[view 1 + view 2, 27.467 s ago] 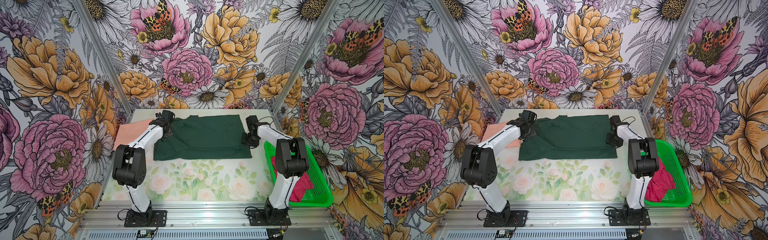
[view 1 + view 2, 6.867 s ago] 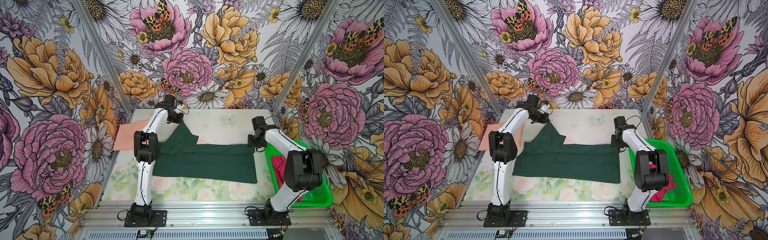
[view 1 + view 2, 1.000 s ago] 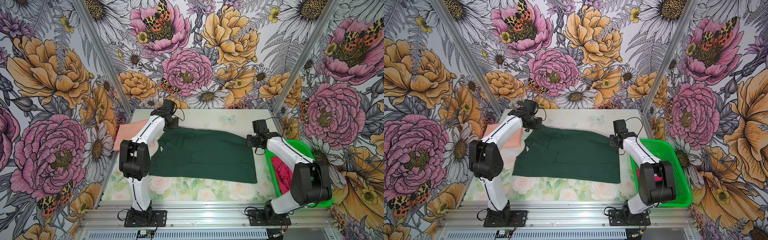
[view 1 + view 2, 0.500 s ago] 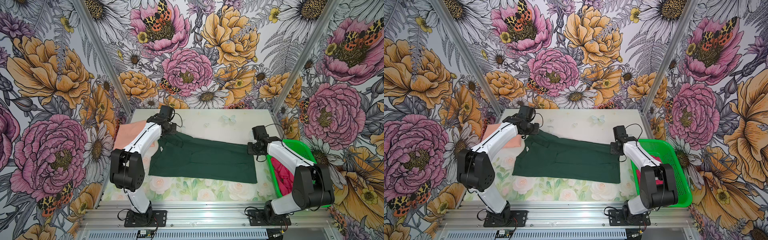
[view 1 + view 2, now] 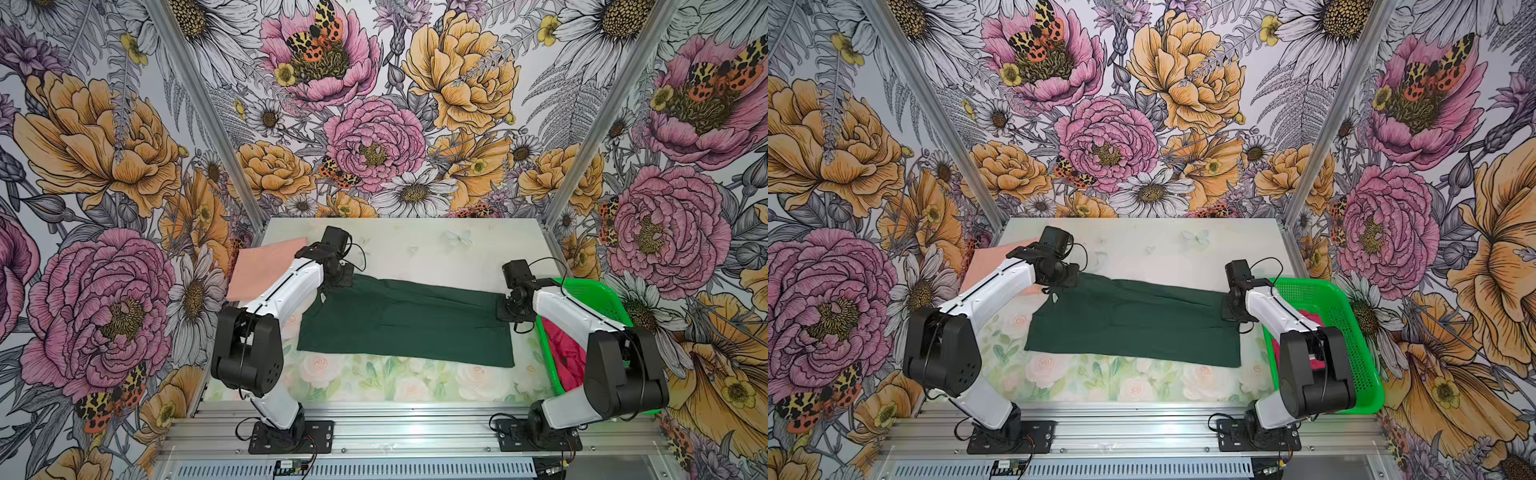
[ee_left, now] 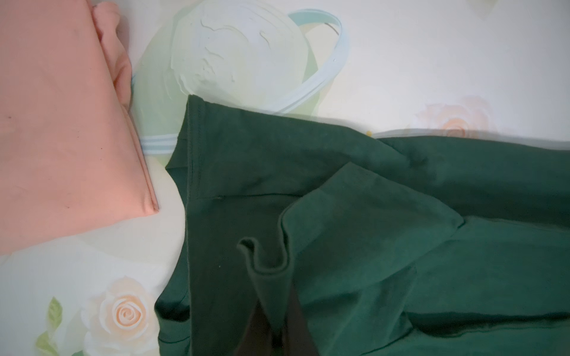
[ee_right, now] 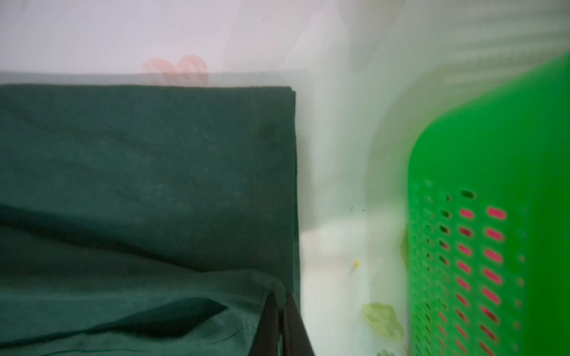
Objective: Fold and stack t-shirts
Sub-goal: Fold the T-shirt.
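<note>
Both jaw pairs clamped on dark green t-shirt point(image 5: 405, 328).
Cloth short of the far corners is pinched by left gripper point(image 5: 345, 279) and right gripper point(image 5: 508, 311); shirt is spread on table point(image 5: 415, 249) between peach t-shirt point(image 5: 266, 270) and basket point(image 5: 598, 299).

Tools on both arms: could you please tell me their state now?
Left tool: closed on the green t-shirt.
Right tool: closed on the green t-shirt.

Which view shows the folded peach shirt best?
The left wrist view: the peach shirt is large there, its folded edges sharp. In both top views the shirt is small, partly behind the left arm. The right wrist view misses it.
</note>
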